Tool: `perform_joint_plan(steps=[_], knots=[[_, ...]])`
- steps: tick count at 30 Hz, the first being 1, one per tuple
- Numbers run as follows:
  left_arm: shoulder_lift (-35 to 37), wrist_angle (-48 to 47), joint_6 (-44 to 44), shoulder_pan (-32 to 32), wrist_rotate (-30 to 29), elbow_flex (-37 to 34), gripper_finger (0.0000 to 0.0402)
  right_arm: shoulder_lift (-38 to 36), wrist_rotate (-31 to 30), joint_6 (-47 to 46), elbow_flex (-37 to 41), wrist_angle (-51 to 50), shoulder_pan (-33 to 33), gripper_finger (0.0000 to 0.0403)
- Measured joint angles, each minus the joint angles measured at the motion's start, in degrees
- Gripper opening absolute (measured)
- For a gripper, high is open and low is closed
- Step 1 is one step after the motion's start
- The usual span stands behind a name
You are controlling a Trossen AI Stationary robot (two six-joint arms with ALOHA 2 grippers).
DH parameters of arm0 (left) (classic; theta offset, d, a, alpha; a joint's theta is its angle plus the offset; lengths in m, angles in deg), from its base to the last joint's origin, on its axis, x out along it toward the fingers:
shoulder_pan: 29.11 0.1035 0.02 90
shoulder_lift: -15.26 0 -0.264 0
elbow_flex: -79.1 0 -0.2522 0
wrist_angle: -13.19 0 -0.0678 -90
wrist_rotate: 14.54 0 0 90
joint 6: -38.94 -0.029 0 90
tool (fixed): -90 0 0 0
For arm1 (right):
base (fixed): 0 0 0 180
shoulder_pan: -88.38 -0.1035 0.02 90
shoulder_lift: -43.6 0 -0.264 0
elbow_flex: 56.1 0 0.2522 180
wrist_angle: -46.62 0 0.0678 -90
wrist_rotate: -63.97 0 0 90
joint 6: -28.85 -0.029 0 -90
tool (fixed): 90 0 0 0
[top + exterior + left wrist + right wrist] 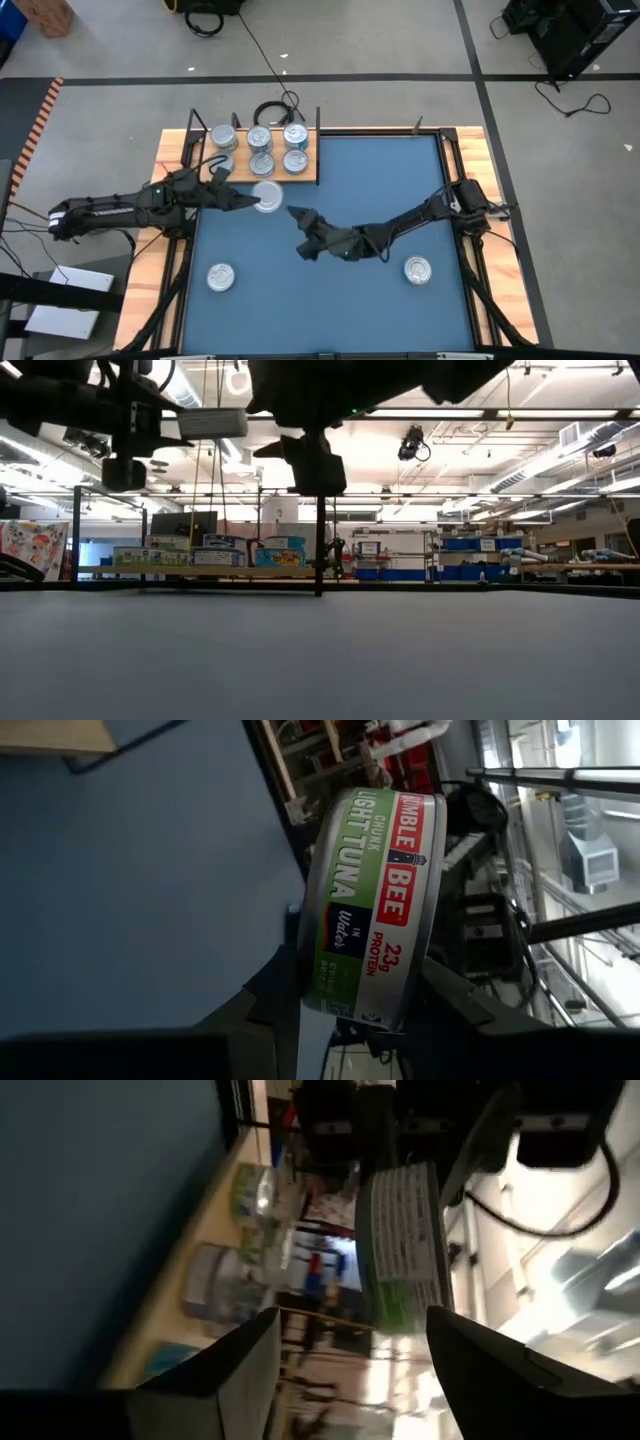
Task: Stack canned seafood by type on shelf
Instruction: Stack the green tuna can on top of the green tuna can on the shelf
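Tuna tin [372, 905] sits clamped between the left gripper's [262, 202] fingers, lifted off the mat and held just short of the shelf's [308, 178] near edge, green-and-red label readable in the left wrist view. The right gripper [303, 217] hangs just beside it on the side away from the shelf, jaws spread wide and holding nothing; in its own wrist view the same tin [403, 1250] shows beyond its fingertips [245, 1348], clear of them. Looks like a handover about to happen, so the step in hand is passing this tin to the right gripper. Six tins [259, 148] already stand there in two rows of three. To shelve it well afterwards: read the label, match it to the same type on the shelf, keep the tin level, lower it square onto the matching lid, let go only once it is seated. Right arm should grip the tin first, before the left lets go. Two loose tins [220, 276] [418, 269] wait on the blue mat [350, 300], well apart from the shelf.
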Motion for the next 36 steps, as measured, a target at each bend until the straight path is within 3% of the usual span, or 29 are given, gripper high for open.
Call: perform_joint_plan(steps=[7, 21, 36], knots=[[-4.6, 6.6, 0.4, -3.1, -1.3, 0.0, 0.0135, 0.0, 2.9, 14.0, 0.0, 8.3, 2.5, 0.0255], [-5.7, 11.0, 0.9, -4.5, -1.2, 0.2, 0.0135, -0.1, 5.5, 17.9, 0.1, 15.2, 1.0, 0.0254], [-6.2, 8.9, 0.2, -4.5, -3.1, 0.0, 0.0135, 0.0, 5.1, 19.2, -0.2, 19.6, -1.6, 0.0255]])
